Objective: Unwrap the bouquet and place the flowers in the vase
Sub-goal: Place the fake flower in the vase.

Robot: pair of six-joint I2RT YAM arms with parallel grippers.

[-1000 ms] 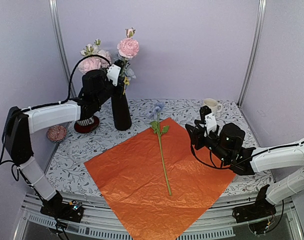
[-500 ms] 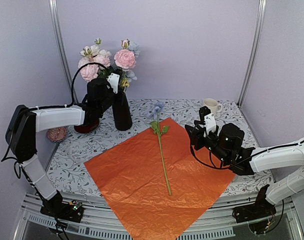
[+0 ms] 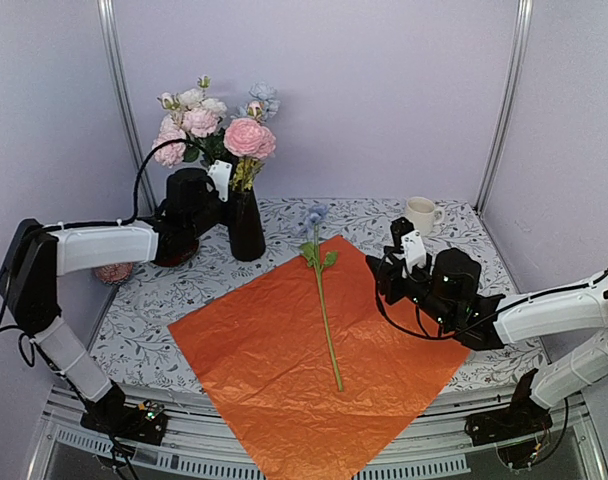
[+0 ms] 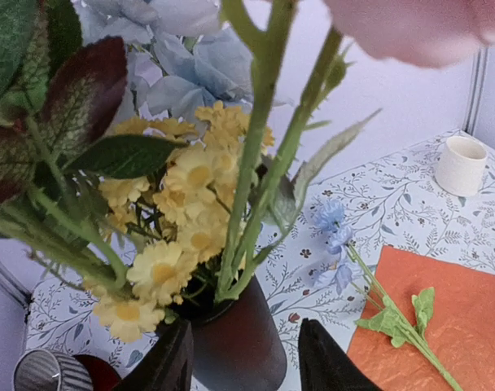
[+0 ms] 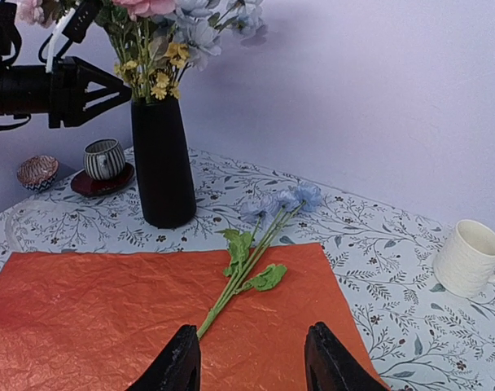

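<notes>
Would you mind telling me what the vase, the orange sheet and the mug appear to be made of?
Vase: probably ceramic or coated metal, matte black, showing only a soft sheen.
Orange sheet: thin paper, likely tissue, finely crinkled and creased all over.
Mug: seemingly glazed ceramic, cream-white and smooth, with a thick rim.

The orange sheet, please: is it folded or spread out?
Spread out: the orange sheet lies open and unfolded, with one blue flower lying along it.

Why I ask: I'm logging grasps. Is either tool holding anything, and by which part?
Nothing is held. The left tool stands open in front of the vase; the right tool hangs open over the orange paper.
</notes>
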